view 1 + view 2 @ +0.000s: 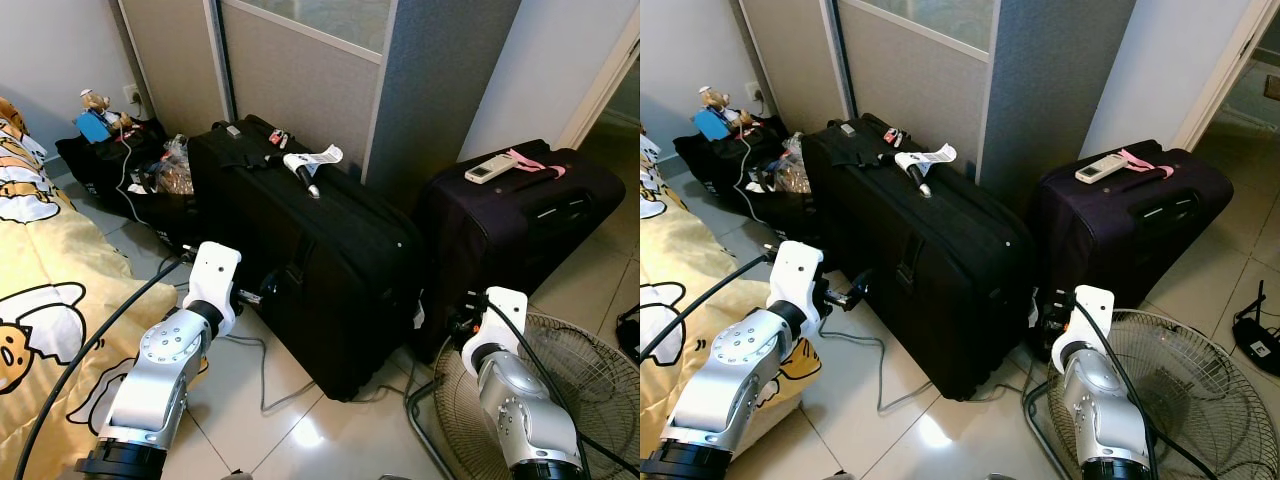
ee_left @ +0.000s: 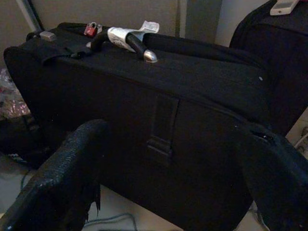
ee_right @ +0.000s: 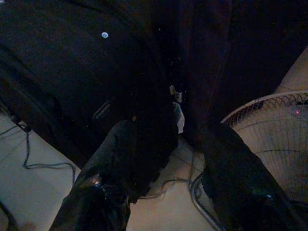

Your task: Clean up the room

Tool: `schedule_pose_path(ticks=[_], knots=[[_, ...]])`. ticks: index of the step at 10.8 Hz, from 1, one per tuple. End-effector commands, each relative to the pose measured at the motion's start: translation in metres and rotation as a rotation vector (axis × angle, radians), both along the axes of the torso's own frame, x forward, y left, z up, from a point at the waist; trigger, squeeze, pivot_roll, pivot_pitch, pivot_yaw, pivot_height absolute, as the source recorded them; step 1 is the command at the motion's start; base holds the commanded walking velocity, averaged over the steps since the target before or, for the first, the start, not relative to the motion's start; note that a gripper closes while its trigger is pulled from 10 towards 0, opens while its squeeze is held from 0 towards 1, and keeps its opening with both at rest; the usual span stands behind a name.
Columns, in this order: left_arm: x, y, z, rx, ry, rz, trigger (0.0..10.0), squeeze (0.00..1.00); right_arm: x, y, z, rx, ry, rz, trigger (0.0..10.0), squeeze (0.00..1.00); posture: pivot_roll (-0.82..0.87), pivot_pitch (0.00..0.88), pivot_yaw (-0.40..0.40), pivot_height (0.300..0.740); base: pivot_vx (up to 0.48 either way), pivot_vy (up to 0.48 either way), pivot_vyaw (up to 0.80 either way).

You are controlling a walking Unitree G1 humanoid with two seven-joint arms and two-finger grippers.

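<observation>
Left eye view: black suitcase (image 1: 330,260) lies lengthwise toward the fan (image 1: 580,390).

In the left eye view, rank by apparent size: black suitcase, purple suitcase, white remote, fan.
Largest to smallest:
1. black suitcase
2. purple suitcase
3. fan, cut off by the frame and nearer, so unsure against the purple one
4. white remote

Head views: staying bright and sharp, even indoor light | glare: a soft highlight is shining on the floor tiles (image 1: 305,432) | shadows: lying soft under the black suitcase (image 1: 330,270) | wrist views: running dim and grainy, near fingers (image 2: 62,178) blurring out of focus, dark cloth losing detail
</observation>
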State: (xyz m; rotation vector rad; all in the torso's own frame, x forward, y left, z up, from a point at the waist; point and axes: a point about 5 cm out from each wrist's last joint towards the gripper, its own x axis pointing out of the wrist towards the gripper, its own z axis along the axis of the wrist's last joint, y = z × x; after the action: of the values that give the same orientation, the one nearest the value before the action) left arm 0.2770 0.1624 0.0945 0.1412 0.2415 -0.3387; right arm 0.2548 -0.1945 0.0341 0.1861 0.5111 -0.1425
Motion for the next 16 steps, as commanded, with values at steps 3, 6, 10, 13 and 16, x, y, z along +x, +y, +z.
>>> schedule_pose_path(ticks=[3,6,10,13,16], knots=[[-0.07,0.032,0.022,-0.047,0.04,0.392,10.0,0.0,-0.033,0.034,0.055,-0.111,-0.223,0.13,10.0,0.0,0.12,0.0,-0.056,0.74,0.0,0.0,0.0],[-0.07,0.032,0.022,-0.047,0.04,0.392,10.0,0.0,-0.033,0.034,0.055,-0.111,-0.223,0.13,10.0,0.0,0.12,0.0,-0.056,0.74,0.0,0.0,0.0],[-0.07,0.032,0.022,-0.047,0.04,0.392,10.0,0.0,-0.033,0.034,0.055,-0.111,-0.223,0.13,10.0,0.0,0.12,0.0,-0.056,0.74,0.0,0.0,0.0],[-0.047,0.017,0.02,-0.087,-0.012,0.309,10.0,1.0,-0.01,0.033,0.062,-0.035,-0.334,0.179,10.0,1.0,0.08,0.0,-0.052,0.74,0.0,0.0,0.0],[-0.054,0.022,0.027,-0.061,0.0,0.345,10.0,1.0,-0.015,0.032,0.065,-0.031,-0.322,0.187,10.0,1.0,0.07,0.0,-0.047,0.74,0.0,0.0,0.0]])
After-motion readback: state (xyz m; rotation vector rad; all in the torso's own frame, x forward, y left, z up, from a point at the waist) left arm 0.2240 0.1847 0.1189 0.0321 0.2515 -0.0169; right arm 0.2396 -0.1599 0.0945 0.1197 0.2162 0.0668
